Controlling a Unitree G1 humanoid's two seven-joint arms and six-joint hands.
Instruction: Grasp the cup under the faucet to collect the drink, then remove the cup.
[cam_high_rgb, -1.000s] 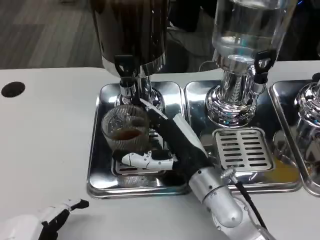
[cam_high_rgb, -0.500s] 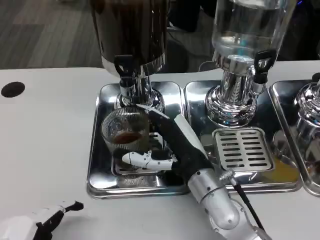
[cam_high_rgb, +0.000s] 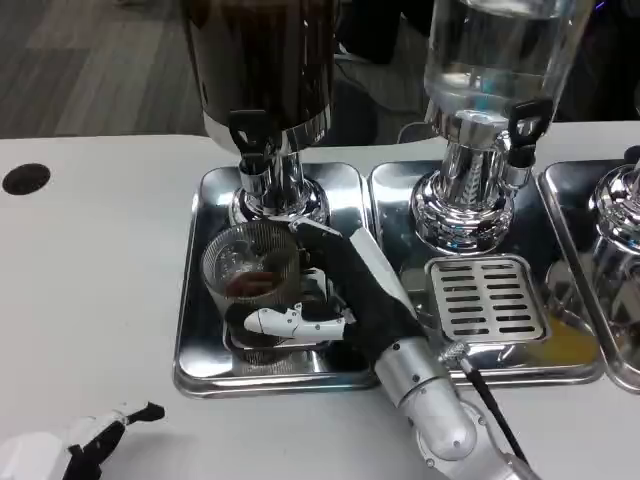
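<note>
A ribbed clear glass cup (cam_high_rgb: 250, 272) with a little brown drink in it stands over the left steel drip tray (cam_high_rgb: 196, 300), just in front of the dark dispenser's black faucet (cam_high_rgb: 250, 140). My right hand (cam_high_rgb: 335, 295) grips the cup from its right side, one white finger crossing below it at the front and others behind it. Whether the cup rests on the tray or is slightly lifted is unclear. My left hand (cam_high_rgb: 75, 448) lies on the white table at the bottom left, fingers apart, holding nothing.
A clear-tank dispenser (cam_high_rgb: 480, 120) stands on the middle tray with a slotted grate (cam_high_rgb: 485, 297) in front of it. A third dispenser (cam_high_rgb: 620, 230) is at the right edge. A black hole (cam_high_rgb: 25, 178) marks the table at the far left.
The cup has stayed in nearly the same place, held in my right hand. My left hand has stayed nearly still at the bottom left.
</note>
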